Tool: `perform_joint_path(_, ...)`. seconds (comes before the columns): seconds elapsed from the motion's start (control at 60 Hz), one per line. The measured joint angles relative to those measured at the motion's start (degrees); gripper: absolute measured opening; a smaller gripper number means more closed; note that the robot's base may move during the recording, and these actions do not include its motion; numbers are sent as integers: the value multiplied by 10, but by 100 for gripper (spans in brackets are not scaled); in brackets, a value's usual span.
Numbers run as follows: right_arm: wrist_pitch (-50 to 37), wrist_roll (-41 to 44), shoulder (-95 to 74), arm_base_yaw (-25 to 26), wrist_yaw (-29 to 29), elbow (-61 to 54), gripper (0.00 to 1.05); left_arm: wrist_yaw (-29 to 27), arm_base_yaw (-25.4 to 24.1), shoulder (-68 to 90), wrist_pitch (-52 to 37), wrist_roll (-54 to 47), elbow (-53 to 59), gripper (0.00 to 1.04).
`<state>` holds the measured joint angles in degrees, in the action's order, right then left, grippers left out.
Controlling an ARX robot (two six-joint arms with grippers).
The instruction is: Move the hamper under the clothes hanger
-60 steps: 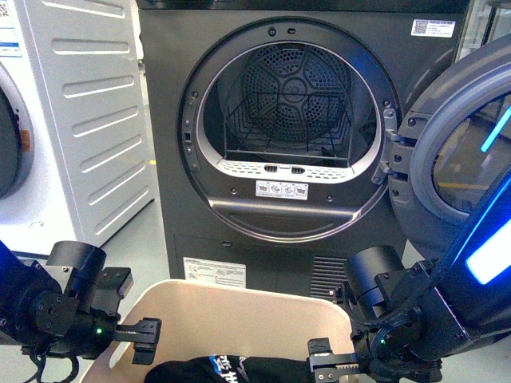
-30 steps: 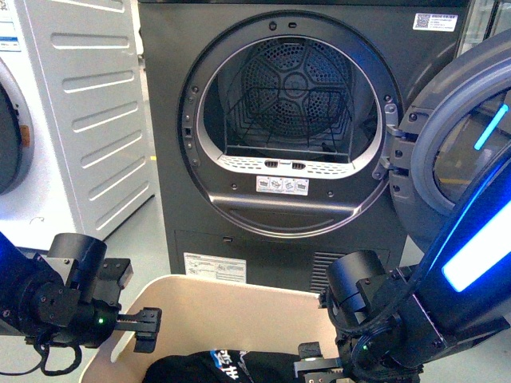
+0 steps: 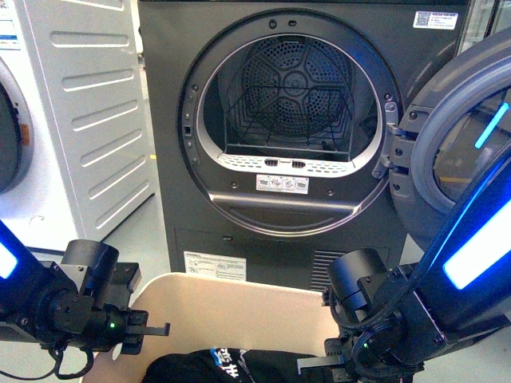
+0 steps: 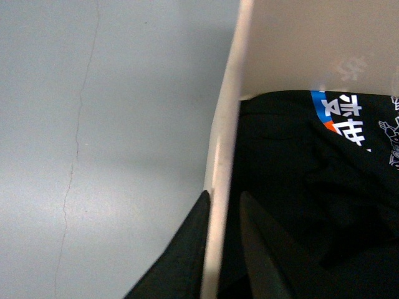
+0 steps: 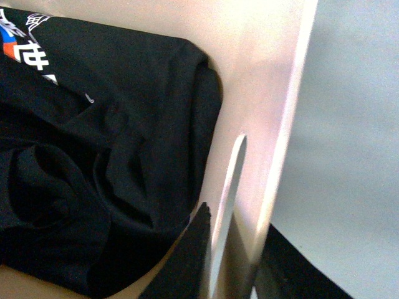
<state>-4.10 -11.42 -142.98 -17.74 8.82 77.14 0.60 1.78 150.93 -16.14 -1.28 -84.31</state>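
Note:
The beige hamper (image 3: 239, 307) stands low in the front view, just before the dryer, with a black T-shirt (image 3: 231, 367) inside. My left gripper (image 3: 148, 329) is shut on the hamper's left rim; in the left wrist view its fingers pinch the rim wall (image 4: 224, 143), one outside, one inside beside the shirt (image 4: 312, 187). My right gripper (image 3: 323, 367) is shut on the right rim; in the right wrist view its fingers clamp the wall (image 5: 274, 124) by a handle slot (image 5: 230, 180), next to the shirt (image 5: 93, 156). The clothes hanger is out of view.
The dark grey dryer (image 3: 295, 128) stands straight ahead with its drum open; its door (image 3: 455, 144) swings out at the right. A white machine (image 3: 72, 120) stands at the left. Grey floor (image 4: 93, 124) shows outside the hamper on both sides.
The left gripper has slid right along the hamper's left rim and sits lower. The hamper sits in about the same place in view. The right arm has barely moved.

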Motion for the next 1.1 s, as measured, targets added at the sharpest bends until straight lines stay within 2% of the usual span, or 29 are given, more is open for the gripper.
perform_joint_path(0.05,0,-12,0,1,0,0,4,0,-2,0,0,1,0,10)
perform_joint_path(0.117,0,-23,0,1,2,2,3,1,-5,1,0,3,0,3)
perform_joint_path(1.1,-14,-21,44,7,1,-26,3,4,-12,-71,9,-1,45,4)
